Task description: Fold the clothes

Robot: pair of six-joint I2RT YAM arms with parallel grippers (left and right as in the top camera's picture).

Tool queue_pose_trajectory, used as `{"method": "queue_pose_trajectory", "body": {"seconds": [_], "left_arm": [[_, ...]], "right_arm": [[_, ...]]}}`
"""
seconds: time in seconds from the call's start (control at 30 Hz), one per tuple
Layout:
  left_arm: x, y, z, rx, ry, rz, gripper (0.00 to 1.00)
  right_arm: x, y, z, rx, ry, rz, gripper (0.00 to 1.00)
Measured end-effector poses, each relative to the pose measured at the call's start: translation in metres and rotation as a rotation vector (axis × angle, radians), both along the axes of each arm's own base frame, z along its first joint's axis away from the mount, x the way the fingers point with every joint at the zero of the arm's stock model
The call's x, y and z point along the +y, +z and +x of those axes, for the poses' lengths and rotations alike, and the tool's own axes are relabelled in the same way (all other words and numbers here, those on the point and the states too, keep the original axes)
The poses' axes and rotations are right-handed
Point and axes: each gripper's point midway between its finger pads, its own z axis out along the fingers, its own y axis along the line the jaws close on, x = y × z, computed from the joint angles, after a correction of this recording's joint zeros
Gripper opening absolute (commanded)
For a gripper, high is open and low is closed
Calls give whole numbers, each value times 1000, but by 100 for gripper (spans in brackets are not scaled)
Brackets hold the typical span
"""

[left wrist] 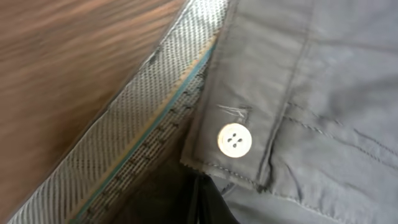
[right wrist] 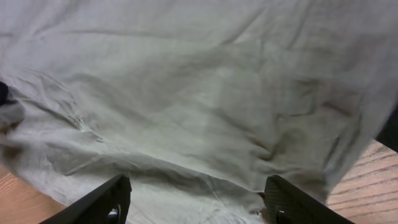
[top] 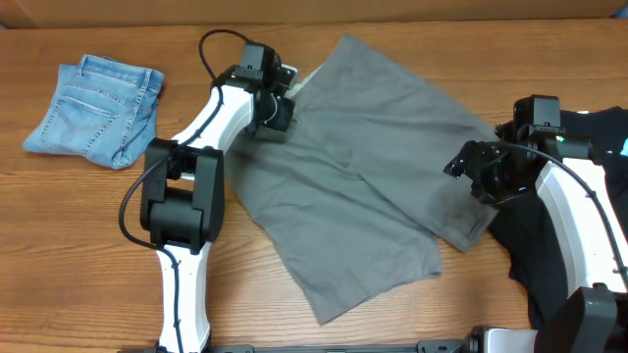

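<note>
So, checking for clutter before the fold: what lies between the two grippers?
Only the grey shorts, spread out from the left gripper to the right gripper; the overhead view shows it.

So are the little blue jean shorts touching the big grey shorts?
Apart. The overhead view shows bare wooden table between the blue jean shorts and the grey shorts.

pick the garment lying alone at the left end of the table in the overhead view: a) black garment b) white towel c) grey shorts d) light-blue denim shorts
d, the light-blue denim shorts lie by themselves at the left end of the table, while the grey shorts spread across the middle and the black garment sits at the right.
</note>
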Motion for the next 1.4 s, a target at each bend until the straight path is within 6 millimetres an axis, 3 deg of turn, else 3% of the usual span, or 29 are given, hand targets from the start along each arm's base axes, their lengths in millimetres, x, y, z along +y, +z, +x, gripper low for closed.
{"method": "queue_pose_trajectory", "body": {"seconds": [0.13, 0.3, 0.37, 0.43, 0.53, 0.67, 0.77, 0.93, 1.03, 1.13, 1.23, 1.4], "left_arm": [[43, -1, -3, 72, 188, 6, 4], [132, -1, -7, 144, 426, -48, 4], [159, -1, -11, 160, 490, -80, 4], [180, -1, -15, 174, 537, -106, 5], [193, 1, -19, 184, 561, -119, 13], [186, 10, -23, 174, 521, -123, 23], [177, 37, -21, 129, 477, -148, 30], [157, 127, -18, -41, 391, -220, 39], [139, 183, -30, -124, 331, -270, 42], [119, 218, -49, -159, 268, -295, 43], [98, 234, -68, -150, 203, -301, 44], [70, 235, -93, -93, 120, -288, 43]], "right_arm": [[-1, 0, 0, -2, 4, -4, 75], [-7, -1, 3, -11, 2, -40, 77], [-8, -1, 6, -23, 0, -50, 77], [-9, 0, 8, -33, -1, -53, 77], [-9, 1, 14, -58, 2, -56, 78], [-3, -3, 27, -124, 17, -49, 74], [5, -9, 36, -176, 39, -29, 71], [33, -28, 43, -196, 130, 3, 71], [54, -37, 53, -233, 219, 2, 68], [71, -36, 74, -325, 260, 1, 68], [69, -30, 99, -415, 217, -3, 68], [55, -37, 131, -464, 143, 19, 68]]}}
